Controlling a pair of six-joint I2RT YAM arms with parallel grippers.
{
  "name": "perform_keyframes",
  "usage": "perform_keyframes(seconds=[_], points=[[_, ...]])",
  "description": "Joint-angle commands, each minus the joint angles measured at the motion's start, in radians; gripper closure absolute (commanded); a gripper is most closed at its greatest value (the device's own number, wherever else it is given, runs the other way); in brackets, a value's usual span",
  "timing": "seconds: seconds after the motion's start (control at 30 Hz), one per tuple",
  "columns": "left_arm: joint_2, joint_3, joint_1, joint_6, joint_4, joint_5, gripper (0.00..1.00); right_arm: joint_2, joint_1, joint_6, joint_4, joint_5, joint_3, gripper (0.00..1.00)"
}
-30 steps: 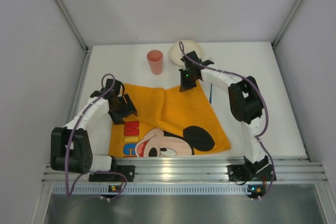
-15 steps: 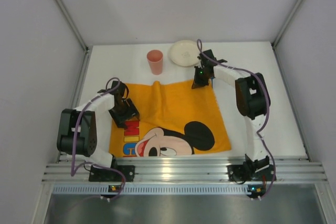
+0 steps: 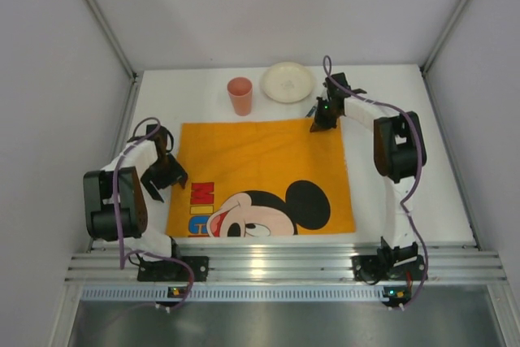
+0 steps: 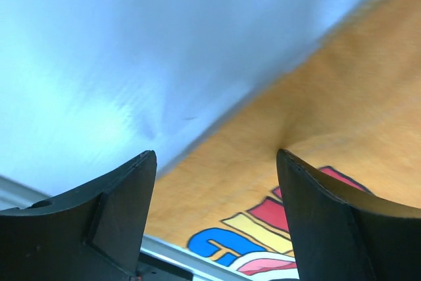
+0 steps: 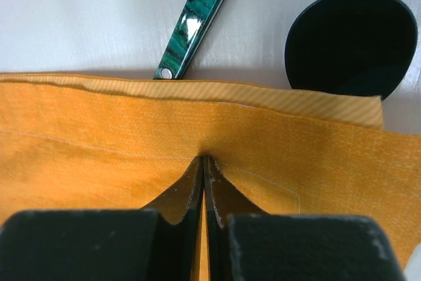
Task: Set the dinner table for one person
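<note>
The orange cartoon-mouse mat [image 3: 260, 172] lies spread flat on the white dinner table [image 3: 414, 160]. My right gripper [image 3: 323, 117] is at the mat's far right corner, shut on a pinch of the orange cloth [image 5: 283, 143]. In the right wrist view a sliver of orange shows between the closed right gripper [image 5: 203, 160]. My left gripper [image 3: 159, 173] hangs over the mat's left edge. In the left wrist view the left gripper [image 4: 216, 157] is open, with nothing between its fingers and only mat [image 4: 316, 116] and table [image 4: 131, 44] below.
A pink cup [image 3: 240, 95] and a white plate [image 3: 288, 81] stand at the back of the table. A green-handled utensil [image 5: 197, 18] and a dark round piece [image 5: 350, 41] lie just past the mat's far edge. A metal rail [image 3: 276, 262] runs along the near edge.
The rumpled mat has been drawn out flat. My right gripper moved right and farther back with the corner. My left gripper slid left from on the mat to its left edge.
</note>
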Motion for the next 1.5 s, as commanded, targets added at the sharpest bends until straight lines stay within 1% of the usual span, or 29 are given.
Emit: perform_keyframes(seconds=[0.0, 0.1, 0.17, 0.2, 0.23, 0.3, 0.33, 0.37, 0.4, 0.43, 0.47, 0.5, 0.6, 0.63, 0.8, 0.83, 0.93, 1.13, 1.33, 1.47], points=[[-0.046, 0.03, 0.023, 0.036, -0.082, -0.091, 0.21, 0.067, 0.02, -0.019, -0.048, 0.067, 0.034, 1.0], [-0.069, 0.034, 0.029, 0.033, -0.082, -0.093, 0.21, 0.067, 0.047, -0.015, -0.073, 0.056, 0.06, 1.0], [-0.081, 0.066, 0.029, 0.028, -0.083, -0.064, 0.23, 0.058, 0.07, -0.013, -0.079, 0.053, 0.064, 1.0], [-0.103, 0.08, 0.028, 0.022, -0.079, -0.043, 0.23, 0.043, 0.078, -0.013, -0.081, 0.05, 0.066, 1.0], [-0.118, 0.104, 0.026, 0.019, -0.067, 0.024, 0.23, 0.032, 0.084, -0.015, -0.091, 0.05, 0.071, 1.0], [-0.158, 0.131, 0.023, 0.005, -0.027, 0.088, 0.23, -0.02, 0.096, -0.015, -0.099, 0.053, 0.071, 1.0], [-0.169, 0.155, 0.009, -0.003, -0.018, 0.108, 0.23, -0.041, 0.098, -0.013, -0.107, 0.056, 0.069, 0.97], [-0.175, 0.169, 0.002, -0.01, -0.013, 0.114, 0.22, -0.063, 0.101, -0.012, -0.111, 0.056, 0.069, 0.9], [-0.176, 0.18, -0.005, -0.021, -0.013, 0.114, 0.22, -0.11, 0.101, -0.006, -0.116, 0.056, 0.071, 0.7], [-0.176, 0.194, -0.011, -0.021, -0.017, 0.111, 0.22, -0.136, 0.101, -0.004, -0.124, 0.056, 0.068, 0.59], [-0.173, 0.195, -0.009, -0.016, -0.021, 0.091, 0.2, -0.161, 0.099, -0.004, -0.134, 0.06, 0.069, 0.49], [-0.167, 0.194, -0.009, 0.003, -0.027, 0.073, 0.2, -0.208, 0.099, -0.004, -0.142, 0.065, 0.069, 0.42], [-0.144, 0.168, -0.003, 0.057, -0.024, -0.001, 0.19, -0.3, 0.101, -0.007, -0.182, 0.076, 0.063, 0.4], [-0.141, 0.142, 0.008, 0.072, -0.008, -0.004, 0.2, -0.321, 0.102, -0.01, -0.206, 0.085, 0.063, 0.4], [-0.118, 0.031, 0.04, 0.14, 0.149, 0.06, 0.22, -0.457, 0.099, -0.033, -0.272, 0.106, 0.034, 0.4], [-0.11, 0.025, 0.04, 0.143, 0.198, 0.076, 0.23, -0.476, 0.098, -0.036, -0.283, 0.117, 0.025, 0.4], [-0.084, 0.013, 0.04, 0.154, 0.271, 0.108, 0.25, -0.537, 0.084, -0.038, -0.305, 0.136, -0.018, 0.39], [-0.002, 0.013, 0.046, 0.178, 0.344, 0.099, 0.28, -0.58, 0.069, -0.065, -0.357, 0.151, -0.051, 0.39], [0.075, -0.018, 0.072, 0.183, 0.418, 0.105, 0.38, -0.623, 0.058, -0.079, -0.366, 0.166, -0.098, 0.4], [0.132, -0.039, 0.081, 0.194, 0.455, 0.136, 0.53, -0.634, 0.056, -0.078, -0.375, 0.175, -0.124, 0.41]])
